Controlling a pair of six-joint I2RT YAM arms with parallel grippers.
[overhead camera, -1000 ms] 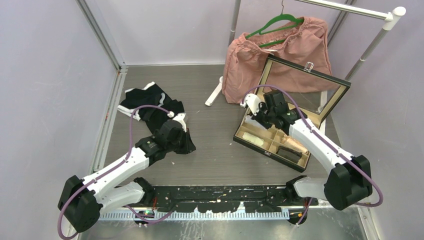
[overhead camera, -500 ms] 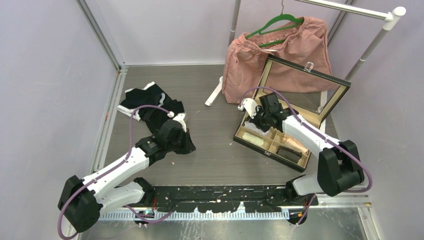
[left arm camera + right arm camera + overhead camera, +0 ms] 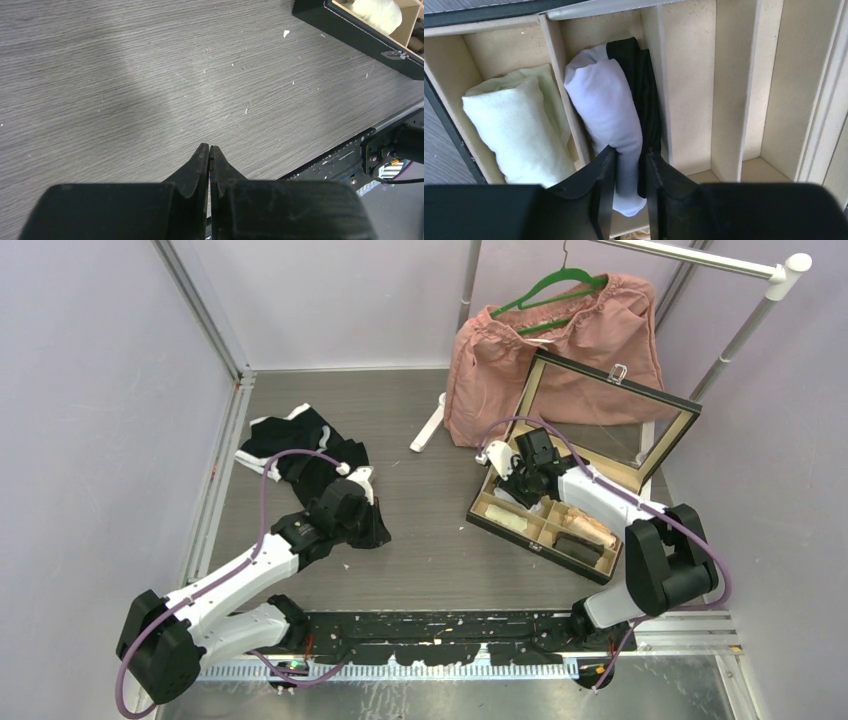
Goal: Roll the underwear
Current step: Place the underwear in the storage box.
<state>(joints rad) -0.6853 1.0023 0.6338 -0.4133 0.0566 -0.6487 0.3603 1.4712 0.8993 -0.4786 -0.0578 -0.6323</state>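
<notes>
The bench (image 3: 150,75) is a matt grey surface with a fine wood grain. The box (image 3: 734,90) has compartments lined in matt beige, felt-like board. Inside the box, the rolled underwear (image 3: 606,100) is smooth white cloth with a ribbed black band. The cream roll (image 3: 519,130) beside it is smooth cloth. The right gripper (image 3: 627,152) has matt black plastic jaws.

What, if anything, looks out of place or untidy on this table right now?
Small white flecks litter the grey wood-grain tabletop near the black compartment box. The black-and-white underwear heap lies crumpled at the far left, unrolled. The rolled white-and-black underwear sits neatly in its compartment.
</notes>
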